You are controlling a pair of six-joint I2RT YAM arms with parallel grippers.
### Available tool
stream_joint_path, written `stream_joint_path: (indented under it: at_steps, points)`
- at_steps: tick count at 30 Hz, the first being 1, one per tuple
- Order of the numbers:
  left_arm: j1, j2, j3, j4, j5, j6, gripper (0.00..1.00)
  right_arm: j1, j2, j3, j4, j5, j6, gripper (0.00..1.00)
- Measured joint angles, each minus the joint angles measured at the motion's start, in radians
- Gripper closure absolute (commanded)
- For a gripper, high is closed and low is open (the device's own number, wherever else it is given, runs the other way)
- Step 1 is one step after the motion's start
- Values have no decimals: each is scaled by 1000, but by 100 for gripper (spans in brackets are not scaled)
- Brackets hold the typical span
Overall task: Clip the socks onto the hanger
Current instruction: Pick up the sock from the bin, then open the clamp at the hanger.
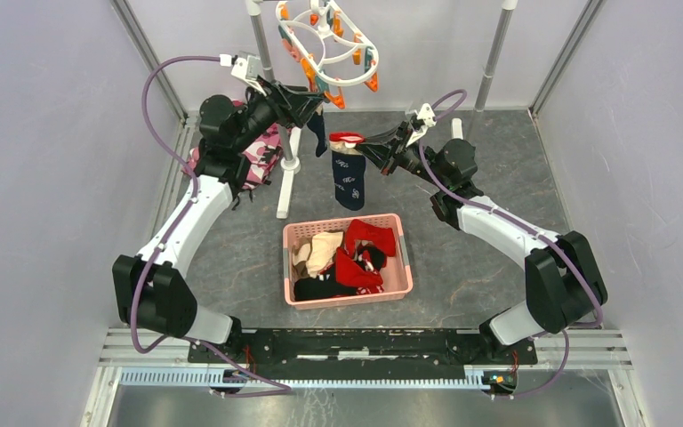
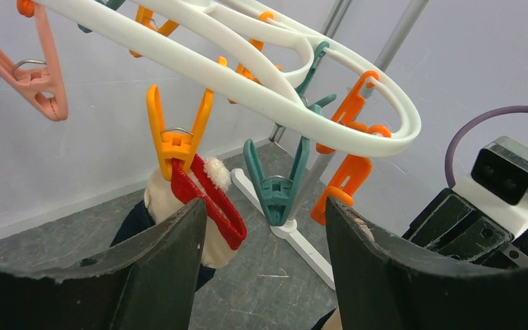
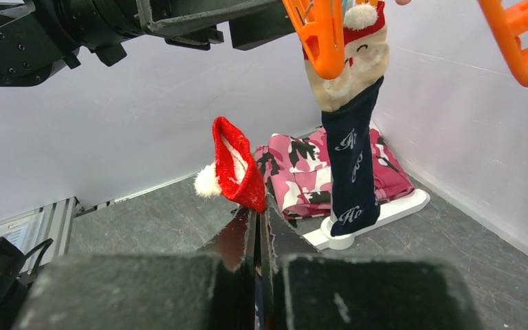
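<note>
Top external view. The hanger [image 1: 327, 44] hangs at the rear, next to the rack pole [image 1: 271, 62]. The left claw [image 1: 307, 105] is raised to the hanger's lower clips. A clipped sock [image 1: 318, 135], dark from here, dangles just below it. The right claw [image 1: 366, 147] is up beside it and grips the held sock [image 1: 349, 178] near its red cuff. The navy leg with white marks hangs free above the bench [image 1: 471, 160]. A pink basket [image 1: 287, 267] sits mid-bench and holds the loose socks [image 1: 356, 258], red, beige and black. A pink camouflage cloth [image 1: 262, 147] lies behind the left arm.

Left wrist view. The left claw [image 2: 265, 213] is released, its jaws standing wide with nothing between them. Above the left finger [image 2: 158, 261], an orange clip [image 2: 179, 134] on the white hanger [image 2: 247, 82] bites the clipped sock [image 2: 210, 196] at its red cuff, which has a white pompom. A teal clip [image 2: 275, 189] hangs empty beside it.

Right wrist view. The right claw [image 3: 260, 227] is clenched on the held sock [image 3: 237, 165], whose red cuff and pompom stand up from the fingertips. Beyond it, the clipped sock [image 3: 350, 158] hangs straight from the orange clip [image 3: 323, 34], beige at the top and navy below. The camouflage cloth [image 3: 295, 168] lies behind it, beside the rack foot [image 3: 385, 213].
</note>
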State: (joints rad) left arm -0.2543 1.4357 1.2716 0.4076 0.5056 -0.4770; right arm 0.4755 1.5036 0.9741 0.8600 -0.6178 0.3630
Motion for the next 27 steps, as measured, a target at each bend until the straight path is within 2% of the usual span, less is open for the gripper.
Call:
stream_joint_path:
  at_steps: [27]
  points:
    - [-50,41,42,-9,-85,15,35,-1,1,2,7,-10,15,100]
